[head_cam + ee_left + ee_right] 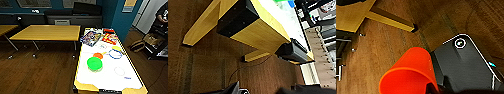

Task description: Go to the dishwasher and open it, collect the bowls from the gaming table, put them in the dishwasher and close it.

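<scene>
**Status: gaming table in view, bowls on its white top**

The gaming table (110, 80) is seen from the head view with its black-slotted end nearest the camera; its glossy white top is framed by yellow wooden sides. A translucent green bowl (94, 63) is placed near the middle of the top, toward the left long edge; an orange bowl (98, 55) is set just beyond it, toward the far end, almost touching it. A flat blue ring (115, 54) lies toward the right long edge; a pale ring (119, 71) lies nearer the near end on the same side. Coloured packages (91, 38) and red packets (109, 37) are gathered along the far end. A plain yellow-topped table (47, 32) stands to the left of the gaming table, apart from it, on a dark wooden floor (37, 72). A person (162, 15) is partly visible at the upper right.

In the left wrist view, the yellow side and leg of the gaming table (258, 35) and the black slot fitting are shown from low down; the condition of the left gripper's fingers cannot be told.

In the right wrist view, an orange cup-shaped object (411, 72) is seen large beside the robot's dark plate, above the floor; whether it is grasped by the right gripper cannot be told.
</scene>
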Controlling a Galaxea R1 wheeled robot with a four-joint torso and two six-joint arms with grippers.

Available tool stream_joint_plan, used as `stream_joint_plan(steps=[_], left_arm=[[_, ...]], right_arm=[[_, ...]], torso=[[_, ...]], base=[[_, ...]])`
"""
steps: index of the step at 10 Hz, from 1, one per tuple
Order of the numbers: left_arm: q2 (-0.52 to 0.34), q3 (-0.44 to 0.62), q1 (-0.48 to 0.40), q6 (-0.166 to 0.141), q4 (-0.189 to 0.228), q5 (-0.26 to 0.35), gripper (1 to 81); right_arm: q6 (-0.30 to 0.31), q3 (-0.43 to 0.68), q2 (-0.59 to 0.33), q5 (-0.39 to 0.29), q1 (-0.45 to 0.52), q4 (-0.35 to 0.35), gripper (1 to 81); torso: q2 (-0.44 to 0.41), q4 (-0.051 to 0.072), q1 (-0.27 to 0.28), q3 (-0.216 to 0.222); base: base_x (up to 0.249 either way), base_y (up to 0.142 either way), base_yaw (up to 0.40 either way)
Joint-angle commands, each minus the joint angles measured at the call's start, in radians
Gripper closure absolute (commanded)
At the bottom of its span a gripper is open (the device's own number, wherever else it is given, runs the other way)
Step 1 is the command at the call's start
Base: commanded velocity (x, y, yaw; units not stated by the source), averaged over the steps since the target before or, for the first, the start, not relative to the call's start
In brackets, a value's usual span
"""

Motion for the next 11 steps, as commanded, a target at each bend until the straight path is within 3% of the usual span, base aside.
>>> stream_joint_plan(steps=[1, 4, 7, 10, 11], left_arm=[[-0.049, 0.07, -0.177, 0.004, -0.069, 0.097, 1.0], [-0.061, 0.058, -0.312, 0.004, -0.127, 0.202, 1.0], [-0.04, 0.054, -0.381, 0.004, -0.146, 0.225, 1.0], [-0.023, 0.009, -0.413, -0.002, -0.221, 0.203, 1.0], [-0.033, -0.006, -0.413, -0.037, -0.244, 0.13, 1.0]], right_arm=[[-0.001, 0.006, -0.045, -0.021, 0.012, -0.035, 81.1], [0.001, 0.008, -0.043, -0.021, 0.017, -0.034, 81.1], [0.001, 0.014, -0.043, -0.021, 0.021, -0.035, 81.1], [0.001, 0.014, -0.045, -0.019, 0.023, -0.032, 81.1], [0.001, 0.015, -0.045, -0.021, 0.026, -0.031, 81.1]], torso=[[0.0, 0.0, 0.0, 0.0], [0.0, 0.0, 0.0, 0.0], [0.0, 0.0, 0.0, 0.0], [0.0, 0.0, 0.0, 0.0], [0.0, 0.0, 0.0, 0.0]], base=[[0.0, 0.0, 0.0], [0.0, 0.0, 0.0], [0.0, 0.0, 0.0], [0.0, 0.0, 0.0], [0.0, 0.0, 0.0]])
